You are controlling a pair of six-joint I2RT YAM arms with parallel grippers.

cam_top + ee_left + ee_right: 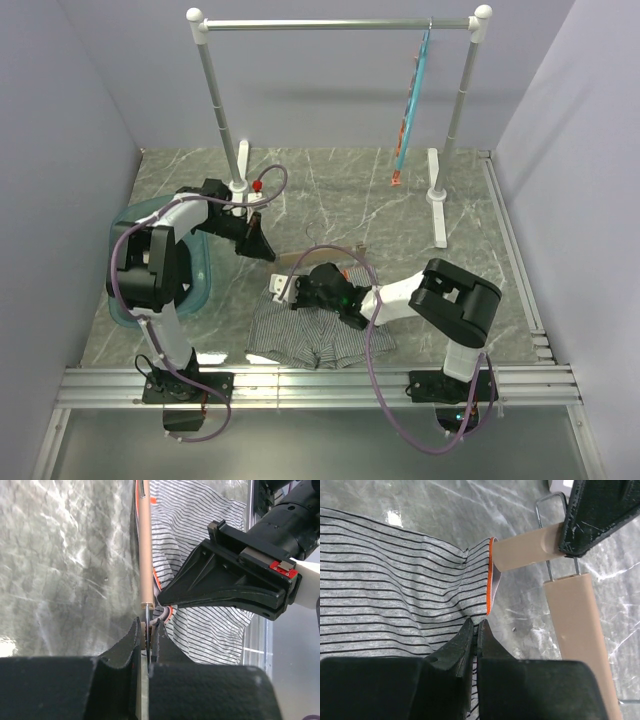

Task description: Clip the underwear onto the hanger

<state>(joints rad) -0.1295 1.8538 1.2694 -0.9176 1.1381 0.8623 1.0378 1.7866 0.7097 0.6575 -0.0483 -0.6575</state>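
Note:
The grey-and-white striped underwear (pixel 300 340) lies flat on the table near the front. The wooden hanger (pixel 290 259) lies just behind it, along the waistband. My left gripper (pixel 262 250) is shut on the hanger's left end, with thin metal between its fingertips (pixel 146 627); the wooden bar (pixel 145 545) runs away from it beside the underwear (pixel 200 545). My right gripper (pixel 288 292) is shut on the underwear's waistband (pixel 479 626), next to its orange edge (pixel 491 575). One hanger bar (pixel 530 550) reaches that edge.
A teal bin (pixel 205 285) sits at the left beside the left arm. A white clothes rack (pixel 340 24) stands at the back, with a slim teal-blue hanger (pixel 410 100) hanging near its right post. Metal rails (pixel 320 385) run along the front edge.

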